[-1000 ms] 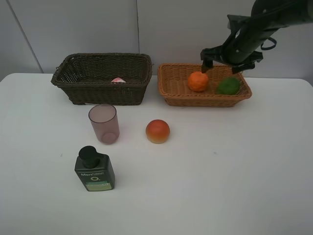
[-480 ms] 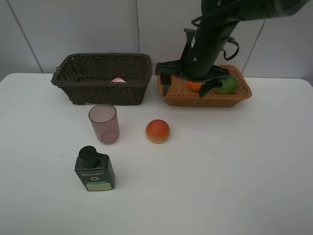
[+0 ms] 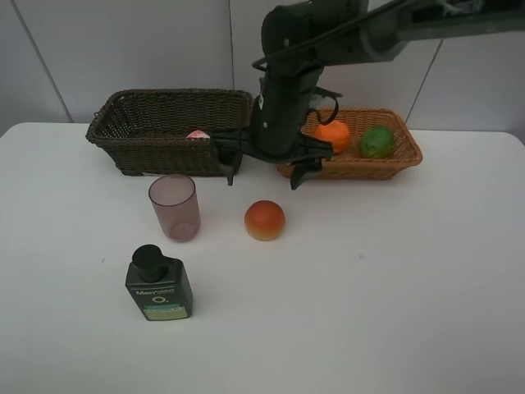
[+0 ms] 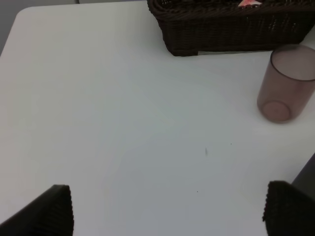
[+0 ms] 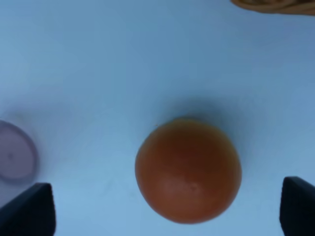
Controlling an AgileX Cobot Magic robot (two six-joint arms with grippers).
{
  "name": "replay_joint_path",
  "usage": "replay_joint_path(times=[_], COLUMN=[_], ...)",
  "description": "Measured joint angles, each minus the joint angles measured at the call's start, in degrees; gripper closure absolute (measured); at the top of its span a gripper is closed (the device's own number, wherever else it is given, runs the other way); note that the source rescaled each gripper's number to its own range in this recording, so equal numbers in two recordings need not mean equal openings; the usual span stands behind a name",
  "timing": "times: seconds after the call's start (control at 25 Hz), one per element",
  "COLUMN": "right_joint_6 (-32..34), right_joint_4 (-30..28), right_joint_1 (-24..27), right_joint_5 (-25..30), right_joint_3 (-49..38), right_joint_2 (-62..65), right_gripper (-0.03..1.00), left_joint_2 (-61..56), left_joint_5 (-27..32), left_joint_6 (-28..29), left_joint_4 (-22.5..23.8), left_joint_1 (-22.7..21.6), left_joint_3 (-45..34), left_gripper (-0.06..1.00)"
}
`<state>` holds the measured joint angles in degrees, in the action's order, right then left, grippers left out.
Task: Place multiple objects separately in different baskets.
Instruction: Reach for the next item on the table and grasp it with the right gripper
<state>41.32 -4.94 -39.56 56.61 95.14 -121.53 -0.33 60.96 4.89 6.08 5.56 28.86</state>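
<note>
A red-orange round fruit (image 3: 264,220) lies on the white table, and my right gripper (image 3: 262,171) hangs open just above it, reaching across from the right. In the right wrist view the fruit (image 5: 188,169) sits between the spread fingers (image 5: 29,211). The orange (image 3: 332,135) and the green fruit (image 3: 377,141) lie in the light tan basket (image 3: 361,168). A small pink and whitish thing shows in the dark brown basket (image 3: 164,152). The purple-pink cup (image 3: 174,207) and the dark green pump bottle (image 3: 158,285) stand on the table. My left gripper (image 4: 170,216) is open over bare table, away from the cup (image 4: 288,83).
Both baskets stand side by side along the table's back edge, against a grey wall. The right arm crosses in front of the tan basket's left end. The dark basket (image 4: 231,24) lies beyond the cup in the left wrist view.
The right arm has swung left and down from above the tan basket to above the red-orange fruit, jaws still open. Everything else kept its place.
</note>
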Motion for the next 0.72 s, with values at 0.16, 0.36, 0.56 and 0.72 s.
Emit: replay_joint_path(times=[0.16, 0.36, 0.56, 0.72], right_joint_6=[0.8, 1.1, 2.1, 2.3], right_joint_4=[0.0, 0.0, -0.6, -1.4], right_joint_1=[-0.3, -0.3, -0.1, 0.5], right_joint_5=[2.0, 2.1, 0.9, 0.6], right_joint_3=[1.7, 1.7, 2.0, 2.0], right_joint_2=[-3.7, -6.2, -7.0, -7.3], right_gripper=[-0.01, -0.01, -0.01, -0.01], left_joint_2=[0.0, 0.0, 0.0, 0.0], left_joint_5=[0.0, 0.0, 0.0, 0.0], left_joint_6=[0.0, 0.0, 0.0, 0.0], left_joint_4=[0.0, 0.0, 0.0, 0.0], left_joint_1=[0.0, 0.0, 0.0, 0.0], left_joint_3=[0.0, 0.0, 0.0, 0.0], left_gripper=[-0.06, -0.06, -0.06, -0.06])
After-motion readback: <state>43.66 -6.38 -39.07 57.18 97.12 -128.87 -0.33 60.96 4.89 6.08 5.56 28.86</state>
